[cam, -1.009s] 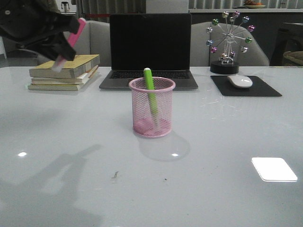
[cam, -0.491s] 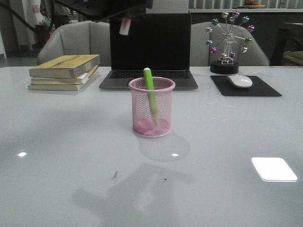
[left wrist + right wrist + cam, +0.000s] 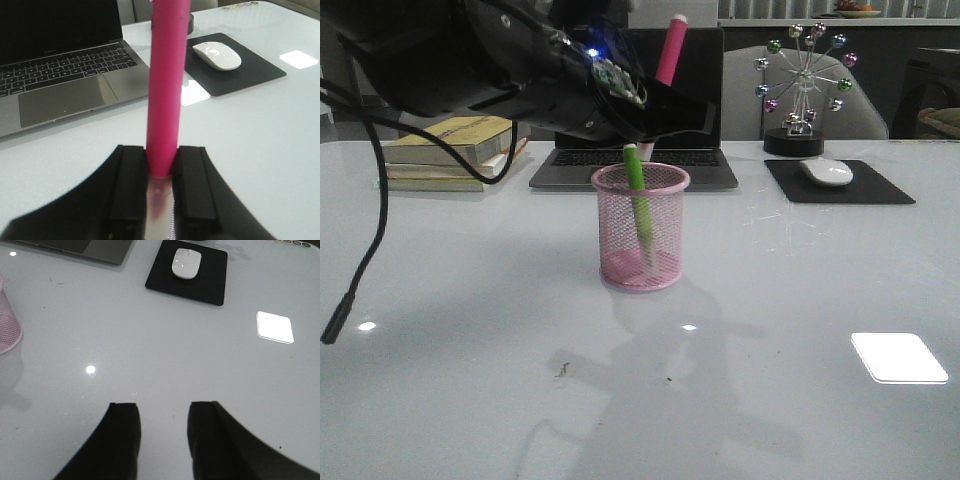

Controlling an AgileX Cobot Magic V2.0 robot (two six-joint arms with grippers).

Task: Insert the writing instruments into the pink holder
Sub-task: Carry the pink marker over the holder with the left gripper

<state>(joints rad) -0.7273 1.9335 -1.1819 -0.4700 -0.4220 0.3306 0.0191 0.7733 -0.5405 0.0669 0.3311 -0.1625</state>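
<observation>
The pink holder (image 3: 640, 228) stands mid-table with the green marker (image 3: 636, 180) leaning inside it, tip above the rim. My left gripper (image 3: 662, 108) hangs just above and behind the cup's rim, shut on the magenta marker (image 3: 670, 48), which is held almost upright. In the left wrist view the magenta marker (image 3: 165, 85) rises from between the fingers (image 3: 129, 175) of the left gripper (image 3: 161, 156), its clear cap end pinched between them. My right gripper (image 3: 164, 410) stands open over bare table, with the pink holder (image 3: 7, 325) at the view's edge.
A laptop (image 3: 638, 95) sits behind the cup, a stack of books (image 3: 455, 152) at back left. A ferris-wheel ornament (image 3: 807, 85) and a white mouse (image 3: 827, 171) on a black pad (image 3: 880, 188) are at back right. A black cable (image 3: 365, 240) hangs from the left arm.
My left arm has swung from the far upper left to over the pink holder, carrying the magenta marker, which now stands upright with its clear cap end down.
</observation>
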